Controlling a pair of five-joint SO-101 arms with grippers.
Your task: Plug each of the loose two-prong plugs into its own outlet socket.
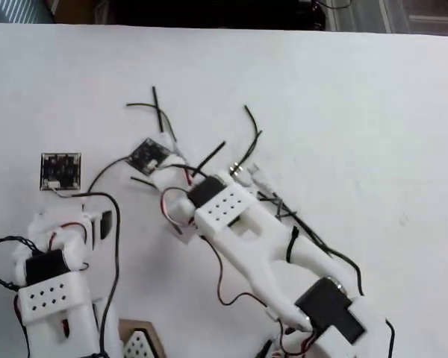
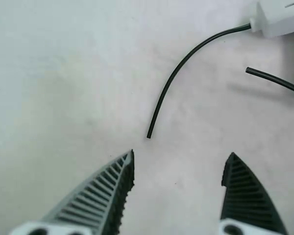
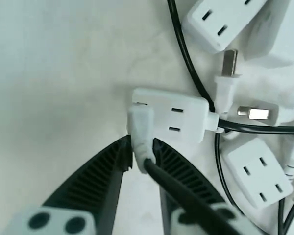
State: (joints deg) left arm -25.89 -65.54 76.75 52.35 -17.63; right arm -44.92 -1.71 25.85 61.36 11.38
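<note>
Closest up, right gripper (image 3: 142, 144), clamped on a white plug (image 3: 139, 122), with the black cord (image 3: 181, 193) trailing back between the fingers. Plug pressed against the near edge of an outlet (image 3: 181, 117). Prongs hidden, so cannot tell whether seated in slots or only butting the casing. Looks slightly off-line with the outlet.

Likely trouble: with prongs misaligned, would shove the outlet along the surface (image 3: 54, 63) rather than seat anything, there being no hold-down on it. Could also twist the plug in the grip, given the narrow hold near the cord end of the body. Second plug (image 3: 226, 85), prongs bare, just beside the outlet's far side, and a spare outlet (image 3: 220, 19) near. Both easily nudged into a worse tangle.

Left wrist view next: left gripper (image 2: 179, 164) wide open, holding nothing, over bare surface. Cut cord end (image 2: 159, 98) just ahead of the fingertips. White casing (image 2: 279, 17) at its other end, plug or outlet unclear, well apart from the fingers. Not placed to brace anything.

High view last: right arm (image 1: 254, 239) lying across to mid-surface, tip among loose cords (image 1: 209, 158). Left arm (image 1: 52, 291) near its base, apart from that cluster. Snagging a cord on the way out seems possible.
</note>
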